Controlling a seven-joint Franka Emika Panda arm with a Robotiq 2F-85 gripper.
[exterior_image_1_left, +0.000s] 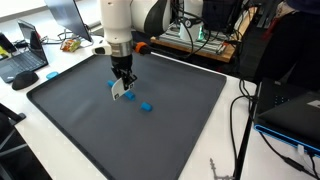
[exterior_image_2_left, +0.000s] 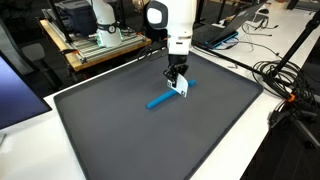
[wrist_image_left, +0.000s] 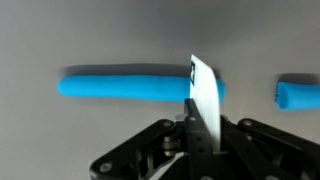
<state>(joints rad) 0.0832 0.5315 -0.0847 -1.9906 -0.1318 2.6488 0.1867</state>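
Note:
My gripper (exterior_image_1_left: 122, 82) (exterior_image_2_left: 176, 80) (wrist_image_left: 200, 135) is shut on a thin white card (wrist_image_left: 205, 95), also seen in both exterior views (exterior_image_1_left: 119, 92) (exterior_image_2_left: 182, 89). It holds the card edge-down, just over a dark grey mat (exterior_image_1_left: 170, 125) (exterior_image_2_left: 130, 140). A long blue strip (wrist_image_left: 125, 86) (exterior_image_2_left: 160, 100) lies on the mat, and the card stands at one end of it. A short blue piece (wrist_image_left: 298, 94) (exterior_image_1_left: 147, 107) lies apart, just past that end. In an exterior view the strip shows on both sides of the card (exterior_image_1_left: 110, 83).
The mat lies on a white table (exterior_image_1_left: 60, 150). A laptop (exterior_image_1_left: 25, 60) and a small blue object (exterior_image_1_left: 52, 74) sit beside the mat. Cables (exterior_image_2_left: 290, 80) and a dark screen (exterior_image_1_left: 290, 110) crowd one side. A cart with equipment (exterior_image_2_left: 100, 40) stands behind the arm.

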